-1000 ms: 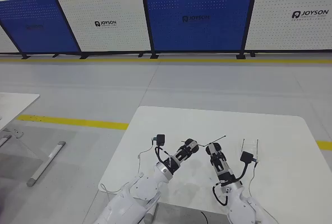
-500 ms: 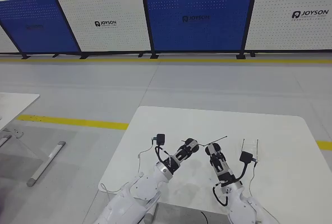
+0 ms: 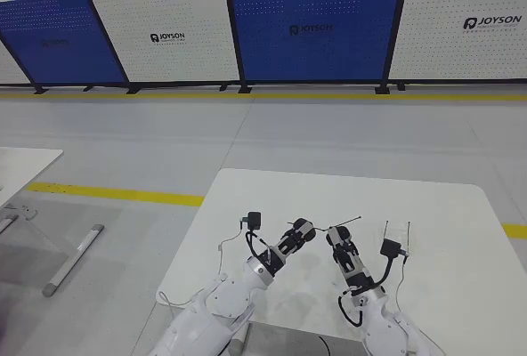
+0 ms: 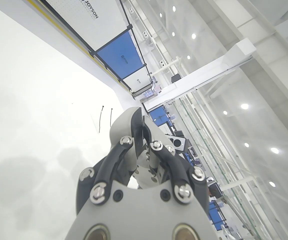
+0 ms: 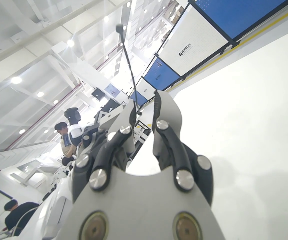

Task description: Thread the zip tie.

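Zip tie (image 5: 127,58), black and thin, rises from the right gripper (image 5: 145,99) and sticks out past its fingertips. It points up and away from the table (image 3: 424,196), with its square head at the free far end. Its lower part lies against the inner pad of one finger (image 5: 133,117). The other finger stands a narrow gap away, so that hand is slightly open, and whether anything actually pinches the tie I cannot tell. Just beside it sits the left gripper (image 4: 141,117), both of them over the middle of the table near its robot-side edge. The left gripper's dark pads are pressed together, and whether they hold anything I cannot tell. Two spare ties (image 3: 386,237) lie flat and side by side on the table, apart from the grippers, between the right gripper and the table's right edge.
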You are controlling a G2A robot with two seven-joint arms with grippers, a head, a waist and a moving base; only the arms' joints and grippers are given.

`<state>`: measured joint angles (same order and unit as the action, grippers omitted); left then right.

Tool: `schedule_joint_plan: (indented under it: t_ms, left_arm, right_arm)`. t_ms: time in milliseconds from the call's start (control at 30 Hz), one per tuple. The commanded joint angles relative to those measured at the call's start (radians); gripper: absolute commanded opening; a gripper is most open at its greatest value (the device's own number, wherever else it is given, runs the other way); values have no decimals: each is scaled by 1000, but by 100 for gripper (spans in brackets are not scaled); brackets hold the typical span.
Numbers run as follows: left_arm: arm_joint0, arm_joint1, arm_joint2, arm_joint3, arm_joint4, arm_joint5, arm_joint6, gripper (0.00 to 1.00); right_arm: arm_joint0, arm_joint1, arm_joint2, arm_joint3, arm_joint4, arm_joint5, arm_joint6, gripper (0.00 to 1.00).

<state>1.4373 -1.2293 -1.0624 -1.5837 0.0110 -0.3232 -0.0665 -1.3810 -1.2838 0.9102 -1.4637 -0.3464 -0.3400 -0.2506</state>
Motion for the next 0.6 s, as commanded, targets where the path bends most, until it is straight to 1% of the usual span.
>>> schedule_joint_plan:
  t_ms: [0, 167, 200, 267, 367, 400, 433, 467, 567]
  left_arm:
    - [0, 0, 0, 1, 1, -2, 0, 0]
    - [-1, -1, -1, 1, 7, -3, 4, 0]
    - [-1, -2, -1, 2, 10, -3, 5, 0]
    - [-2, -2, 0, 3, 13, -1, 6, 0]
    - [-5, -3, 1, 7, 20, 3, 7, 0]
    - [-5, -3, 2, 7, 21, 3, 8, 0]
    - [-6, -3, 2, 8, 22, 4, 9, 0]
    - [-6, -4, 2, 8, 23, 4, 9, 0]
    - [-7, -4, 0, 8, 20, 3, 11, 0]
  right_arm:
    - [1, 0, 1, -2, 0, 0, -1, 19]
    - [0, 2, 3, -11, -6, 0, -5, 20]
    - [0, 2, 4, -14, -6, 0, -7, 18]
    - [0, 3, 6, -16, -9, 0, -9, 20]
    - [0, 4, 11, -23, -10, 0, -14, 20]
    - [0, 5, 13, -26, -10, 0, -16, 16]
    - [-1, 5, 16, -29, -9, 0, -19, 5]
    - [-2, 6, 17, -30, -8, 0, -20, 0]
    - [-2, 6, 20, -31, -10, 0, -19, 0]
